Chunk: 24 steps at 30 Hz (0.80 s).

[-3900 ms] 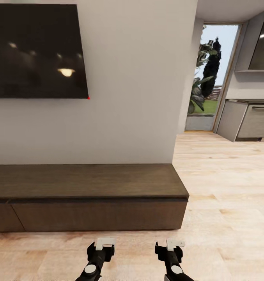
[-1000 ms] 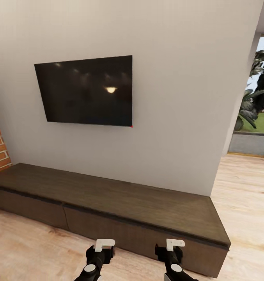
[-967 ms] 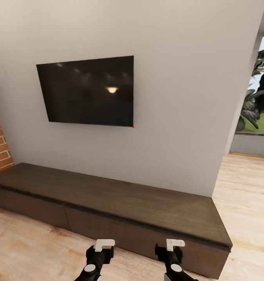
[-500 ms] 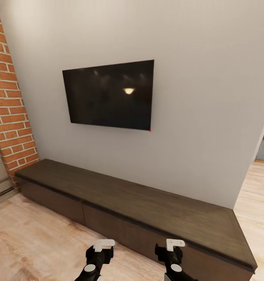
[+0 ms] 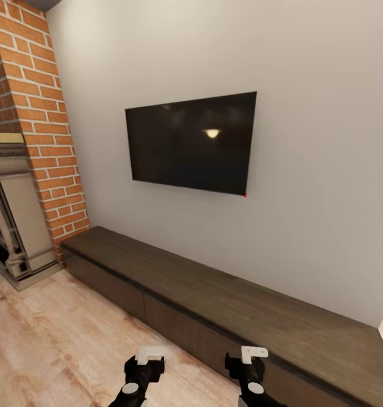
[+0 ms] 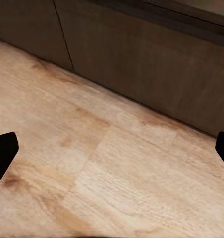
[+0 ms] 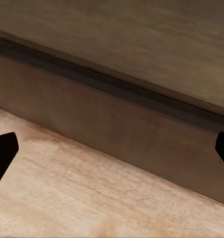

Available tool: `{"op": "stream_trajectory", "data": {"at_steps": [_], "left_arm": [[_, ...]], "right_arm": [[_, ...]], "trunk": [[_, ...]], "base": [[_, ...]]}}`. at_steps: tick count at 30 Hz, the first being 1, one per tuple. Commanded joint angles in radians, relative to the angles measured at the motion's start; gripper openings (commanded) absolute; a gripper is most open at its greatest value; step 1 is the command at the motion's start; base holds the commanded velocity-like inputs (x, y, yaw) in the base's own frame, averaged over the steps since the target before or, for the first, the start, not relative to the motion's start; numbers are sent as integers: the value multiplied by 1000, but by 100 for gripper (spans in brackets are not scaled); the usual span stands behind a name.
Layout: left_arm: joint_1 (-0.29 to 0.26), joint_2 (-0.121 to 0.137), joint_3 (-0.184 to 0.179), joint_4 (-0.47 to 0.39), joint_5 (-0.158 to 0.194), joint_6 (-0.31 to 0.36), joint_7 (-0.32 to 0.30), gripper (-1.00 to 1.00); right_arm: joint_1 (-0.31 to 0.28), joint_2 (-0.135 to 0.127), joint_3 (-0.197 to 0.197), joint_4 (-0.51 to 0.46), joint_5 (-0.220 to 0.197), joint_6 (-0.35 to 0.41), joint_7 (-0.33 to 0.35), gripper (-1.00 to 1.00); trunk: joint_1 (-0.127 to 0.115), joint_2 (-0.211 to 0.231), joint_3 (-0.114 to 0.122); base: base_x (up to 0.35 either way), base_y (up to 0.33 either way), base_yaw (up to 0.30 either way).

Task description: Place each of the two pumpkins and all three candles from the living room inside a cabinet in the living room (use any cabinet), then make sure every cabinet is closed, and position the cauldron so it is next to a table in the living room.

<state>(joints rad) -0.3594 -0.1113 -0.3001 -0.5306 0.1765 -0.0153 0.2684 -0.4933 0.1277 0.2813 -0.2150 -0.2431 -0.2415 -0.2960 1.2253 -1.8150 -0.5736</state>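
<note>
The long, low dark brown cabinet (image 5: 225, 305) runs along the white wall, with all its flat drawer fronts shut. My left gripper (image 5: 146, 362) and right gripper (image 5: 248, 362) hang side by side low over the floor just in front of it. In the left wrist view the gripper (image 6: 112, 153) is open over bare planks, facing the drawer fronts (image 6: 141, 59). The right gripper (image 7: 112, 148) is open too, close to the cabinet's front and top edge (image 7: 117, 119). Pumpkins, candles, cauldron and coffee table are out of view.
A black TV (image 5: 191, 144) hangs on the wall above the cabinet. A red brick column (image 5: 38, 124) and a grey fireplace surround (image 5: 16, 226) stand at the left end. Light wood-plank floor (image 5: 55, 333) stretches to the left of my arms.
The camera has swung to the left: the garden doorway and kitchen have left the picture and the brick fireplace has come in. Both grippers keep the same open pose.
</note>
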Motion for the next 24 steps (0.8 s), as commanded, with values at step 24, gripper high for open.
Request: {"op": "stream_trajectory", "data": {"at_steps": [24], "left_arm": [[-1, 1, -7, 0, 16, -2, 8, 100]], "right_arm": [[-1, 0, 10, 1, -10, -4, -5, 100]], "trunk": [[-92, 168, 74]], "base": [[0, 0, 289]]}}
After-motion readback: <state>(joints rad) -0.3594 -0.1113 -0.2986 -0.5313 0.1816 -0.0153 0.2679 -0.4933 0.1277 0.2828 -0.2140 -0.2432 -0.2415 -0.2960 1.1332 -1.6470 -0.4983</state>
